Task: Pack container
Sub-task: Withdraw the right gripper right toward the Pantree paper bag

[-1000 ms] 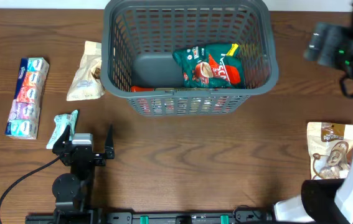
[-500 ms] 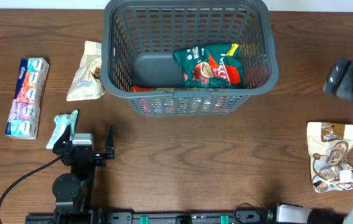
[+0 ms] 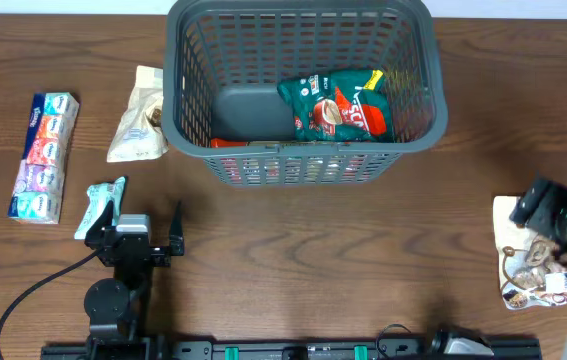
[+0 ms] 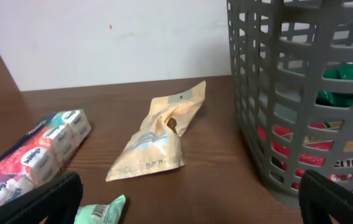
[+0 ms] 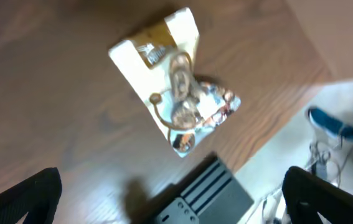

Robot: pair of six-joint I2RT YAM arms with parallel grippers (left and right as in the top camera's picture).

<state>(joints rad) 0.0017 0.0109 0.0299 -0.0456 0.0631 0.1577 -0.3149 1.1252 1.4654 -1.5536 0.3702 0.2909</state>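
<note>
The dark grey slotted container (image 3: 423, 115) stands at the back centre and shows in the left wrist view (image 4: 269, 106). Inside lie a green and red snack pack (image 3: 338, 105) and a red pack (image 3: 233, 143) low at the front wall. A cream snack bag (image 3: 535, 262) lies at the right front and shows in the right wrist view (image 5: 176, 102). My right gripper (image 3: 561, 215) hovers over it, open and empty, jaws wide (image 5: 173, 196). My left gripper (image 3: 143, 222) is open and empty at the left front (image 4: 188, 202).
Left of the container lie a tan snack bag (image 3: 138, 115), a multi-pack of tissues (image 3: 41, 155) and a mint green pack (image 3: 101, 205) by my left gripper's finger. The table's right edge (image 5: 269, 134) and a dark base plate (image 5: 195, 196) lie close to the cream bag.
My right arm has moved from beside the container's right wall toward the front and now covers part of the cream snack bag. The left arm has not moved.
</note>
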